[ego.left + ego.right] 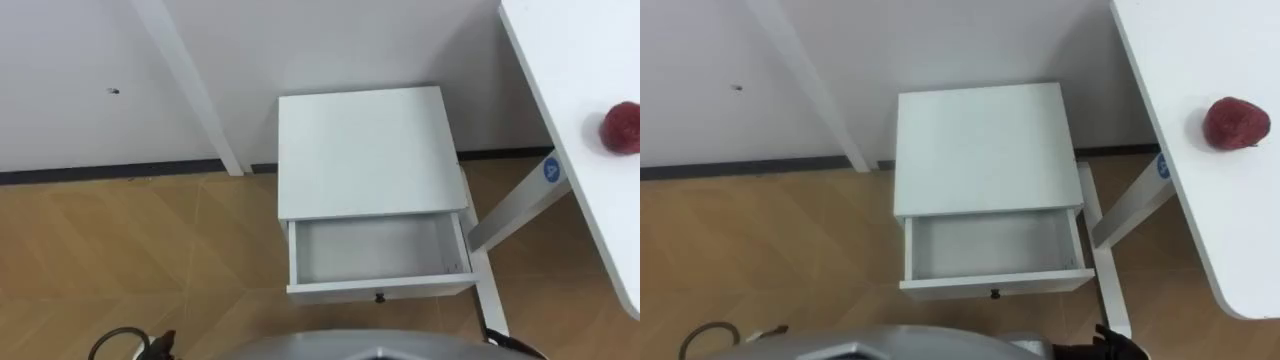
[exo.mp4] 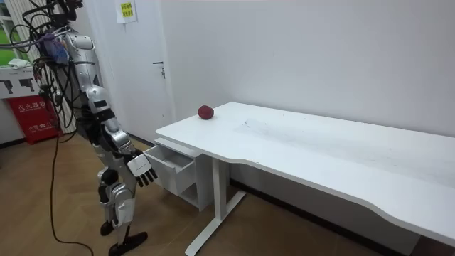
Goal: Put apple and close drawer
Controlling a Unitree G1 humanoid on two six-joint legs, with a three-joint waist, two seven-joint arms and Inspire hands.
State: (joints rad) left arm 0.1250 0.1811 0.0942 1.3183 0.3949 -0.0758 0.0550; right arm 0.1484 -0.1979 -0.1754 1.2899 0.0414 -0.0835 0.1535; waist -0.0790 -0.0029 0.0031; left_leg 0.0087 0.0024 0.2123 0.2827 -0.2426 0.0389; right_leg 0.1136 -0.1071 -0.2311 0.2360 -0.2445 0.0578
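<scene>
A dark red apple (image 1: 1236, 123) lies on the white desk (image 1: 1170, 60), near its edge, to my right. Below and left of it, against the wall, stands a white cabinet (image 1: 365, 150). Its top drawer (image 1: 380, 290) is pulled out towards me and holds nothing. In the room view I stand in front of this cabinet (image 2: 186, 167), with the apple (image 2: 206, 112) on the desk corner above it. My right hand (image 2: 142, 169) hangs low before the drawer with relaxed, straight fingers, and holds nothing. Its dark fingertips (image 1: 1116, 347) show at the bottom edge of the right eye view.
The desk's white leg (image 1: 510, 210) stands right beside the cabinet and drawer. A white door frame stands at the wall to the left. Wooden floor (image 1: 130, 260) spreads left of the cabinet. A red box (image 2: 35, 117) stands behind me.
</scene>
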